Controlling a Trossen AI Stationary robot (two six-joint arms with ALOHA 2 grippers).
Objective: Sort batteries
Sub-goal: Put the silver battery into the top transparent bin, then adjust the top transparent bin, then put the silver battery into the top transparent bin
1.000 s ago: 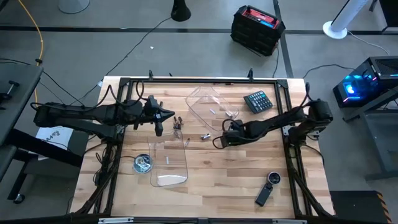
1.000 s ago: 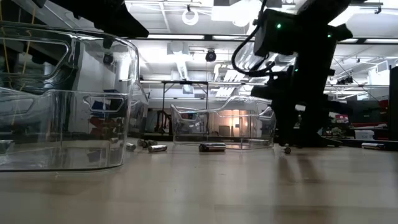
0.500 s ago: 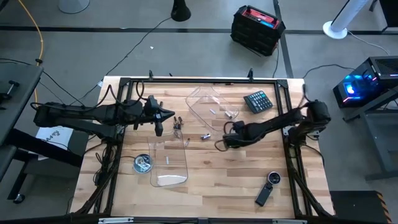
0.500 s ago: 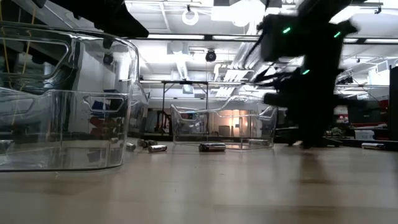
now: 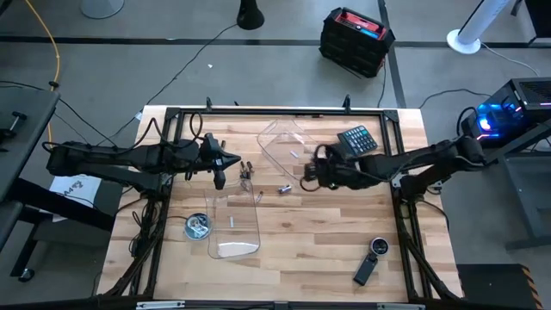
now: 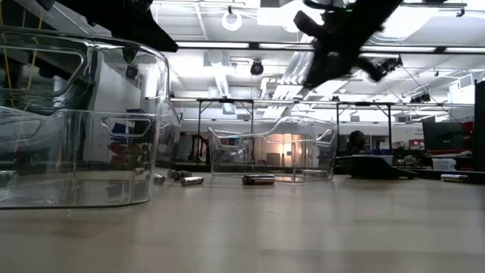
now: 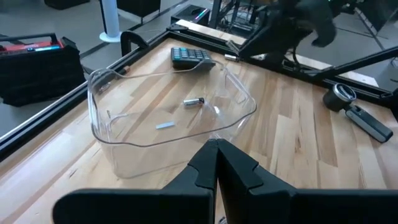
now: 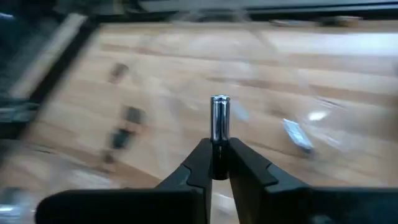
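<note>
- Since the earlier frames, the right end effector [image 5: 308, 171] has left the tabletop [image 5: 301, 232] near its middle, risen and travelled toward the far clear tray [image 5: 293, 148]; it now hangs just at that tray's near rim, toward the tabletop's right edge. The left arm has not shifted.
- Right end effector, wrist view: fingers pinching a silvery battery [image 8: 219, 118] by its lower end, the battery standing upright between the tips. Judgement: the end-on hold keeps the cylinder from rolling out and lets it drop cleanly into a tray.
- Beneath that end effector the far clear tray already holds at least two small batteries [image 7: 193, 101], so this appears to be the destination for the silvery kind; the step in hand is judged to be carry-and-release.
- Left end effector [image 5: 220, 170]: fingers pressed together on nothing visible, waiting above the tabletop toward its left edge, just beyond the far end of the near clear tray [image 5: 232, 226].
- Near clear tray: lies toward the tabletop's front-left, one pale battery [image 5: 232, 221] inside.
- Loose batteries [image 5: 247, 170] remain unsorted on the tabletop between the two trays, with one more [image 5: 282, 188] just beside the far tray's near wall.
- Outlying items: metal dish [image 5: 197, 226] by the near tray toward the left edge; calculator [image 5: 355, 139] toward the far-right corner; black gadget [image 5: 370, 262] toward the front-right corner. None is in the way.
- Risk, as judgement: release over the rim, not inside it, would bounce the battery back onto the tabletop.
</note>
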